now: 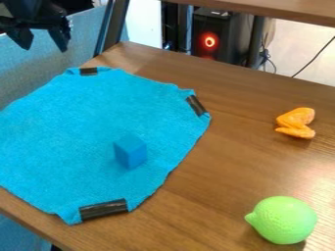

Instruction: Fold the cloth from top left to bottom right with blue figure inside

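The black gripper (44, 43) hangs at the upper left, above and behind the cloth's far edge, its two fingers spread apart with nothing between them. A bright blue cloth (85, 122) lies flat and spread out over the left part of the table, with strips of black tape at its far corner, right corner and near corner. On the cloth, right of its middle, sits a small blue block (130, 152). The gripper does not touch the cloth or the block.
An orange figure (296, 122) lies on the wooden table (216, 181) at the right. Near the front right is a green lime-like object (284, 220). A shelf edge (288, 11) and dark posts stand behind the table, and a blue-grey panel (78, 44) is at the left.
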